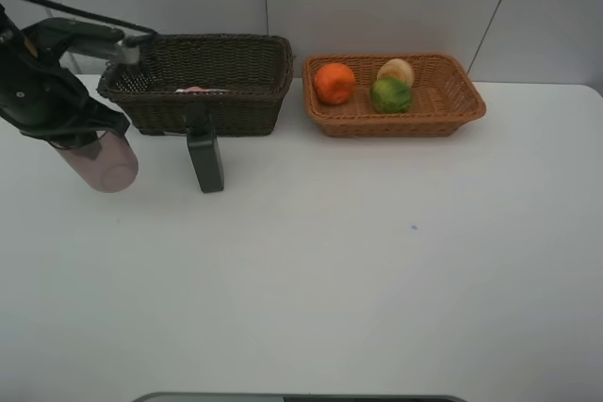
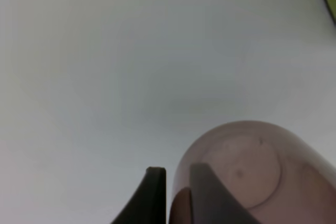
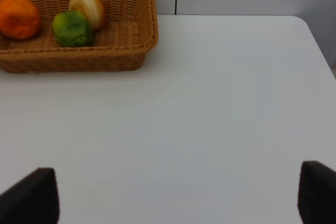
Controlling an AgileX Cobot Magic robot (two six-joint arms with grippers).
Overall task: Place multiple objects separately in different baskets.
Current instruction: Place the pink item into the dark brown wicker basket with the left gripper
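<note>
Left tool (image 2: 177, 174) hangs over the tabletop (image 1: 377, 261), just left of the dark basket (image 1: 203, 112), pinching the cup (image 1: 104, 165) by its wall; right tool (image 3: 176, 192) gapes wide, empty. So thin a hold could let the cup slip or clip the basket's rim.

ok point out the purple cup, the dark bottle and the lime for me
purple cup (image 1: 105, 168), exterior high view, middle of its clear side wall
dark bottle (image 1: 206, 163), exterior high view, middle of its body
lime (image 1: 390, 95), exterior high view, middle of its top
</note>
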